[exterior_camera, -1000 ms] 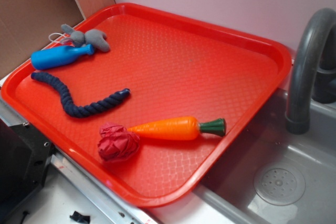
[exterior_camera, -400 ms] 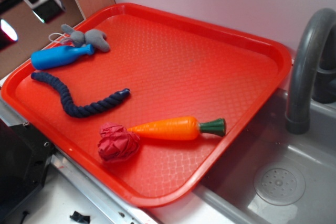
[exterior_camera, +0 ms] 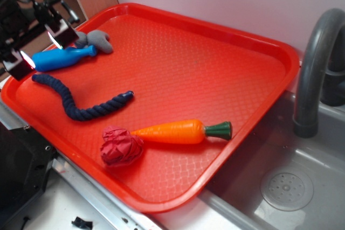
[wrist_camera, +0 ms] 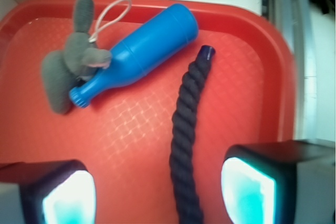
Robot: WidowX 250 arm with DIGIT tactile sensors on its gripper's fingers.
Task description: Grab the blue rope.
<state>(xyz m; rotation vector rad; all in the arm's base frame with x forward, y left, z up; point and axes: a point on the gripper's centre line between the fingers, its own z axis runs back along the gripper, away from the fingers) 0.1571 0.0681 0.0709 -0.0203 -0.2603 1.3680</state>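
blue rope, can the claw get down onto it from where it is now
Probably yes: the open claw hangs above the blue rope, which lies bare on the tray; the blue bottle lies beside, not over it.

Red tray (exterior_camera: pixel 259 41) holds blue bottle (exterior_camera: pixel 62 57), grey plush (exterior_camera: pixel 97 40), carrot (exterior_camera: pixel 175 131), red cloth (exterior_camera: pixel 121 146); faucet (exterior_camera: pixel 315 63) beside.

The rope (wrist_camera: pixel 185 135) is twisted navy cotton, matt and rough. The tray (exterior_camera: pixel 215 63) is glossy red plastic with a quilted texture. The bottle (wrist_camera: pixel 139 51) is smooth shiny plastic; the grey toy (wrist_camera: pixel 68 66) looks like soft felted cloth.
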